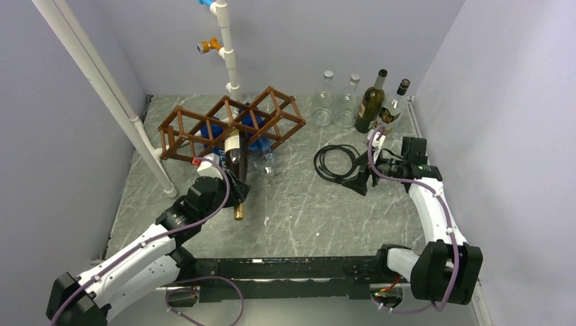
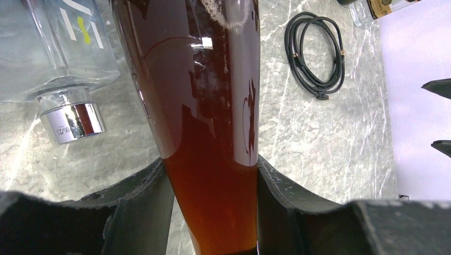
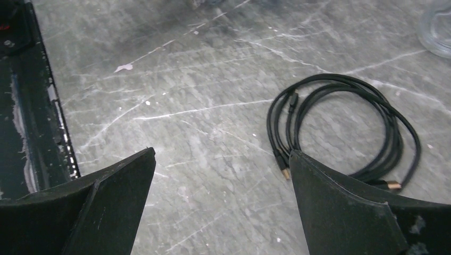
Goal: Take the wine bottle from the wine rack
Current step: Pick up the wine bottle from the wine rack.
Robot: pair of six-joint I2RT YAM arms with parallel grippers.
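We find left tool clamped on wine bottle at its taper, right tool apart. Judged heavy, rigid, slick glass; a hold nearer the shoulder should slip less.

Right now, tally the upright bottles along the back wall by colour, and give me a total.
clear unlabelled glass bottles with silver caps: 2
dark green glass wine bottle with a pale label: 1
pale glass bottle with a gold label and dark top: 1
Total: 4
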